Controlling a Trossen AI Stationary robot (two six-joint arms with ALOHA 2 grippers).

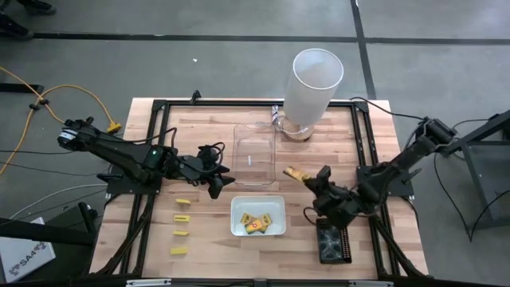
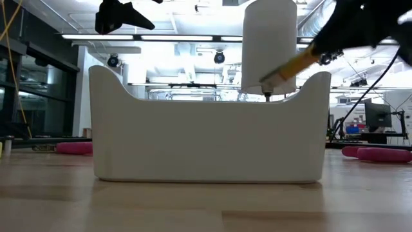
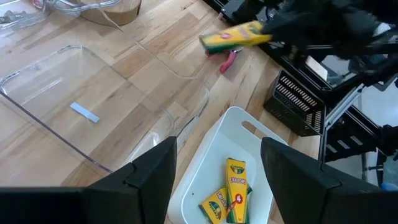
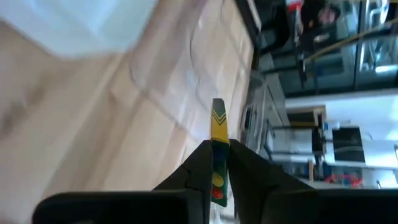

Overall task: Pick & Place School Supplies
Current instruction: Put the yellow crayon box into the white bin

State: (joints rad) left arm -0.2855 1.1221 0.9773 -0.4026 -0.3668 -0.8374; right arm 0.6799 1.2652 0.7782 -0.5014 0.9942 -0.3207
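Observation:
A yellow crayon packet (image 1: pixel 296 172) hangs above the table right of the clear tray (image 1: pixel 255 151), with my right gripper (image 1: pixel 313 178) shut on it. In the low view the packet (image 2: pixel 293 64) slants down above the white tray (image 2: pixel 206 138). Pink-handled scissors (image 3: pixel 227 60) lie on the wood under the packet. The white tray (image 1: pixel 257 227) holds two more packets (image 3: pixel 231 186). Several small yellow blocks (image 1: pixel 182 217) lie in a row at the near left. My left gripper (image 1: pixel 220 183) hovers open, left of the clear tray, with nothing between its fingers. My right gripper pinches the packet's two flat faces (image 4: pixel 217 163) between its two fingers, at the end nearer the arm. The fingers come from the table's right, slanting down, and lie along the packet. The packet's free end (image 3: pixel 214 41) sticks out ahead of them, clear of the table.
A tall white cylinder (image 1: pixel 315 84) stands at the far edge behind the clear tray. A black tray (image 1: pixel 333 239) sits at the near right under my right arm. Black frame rails (image 1: pixel 151 143) run along the table's sides.

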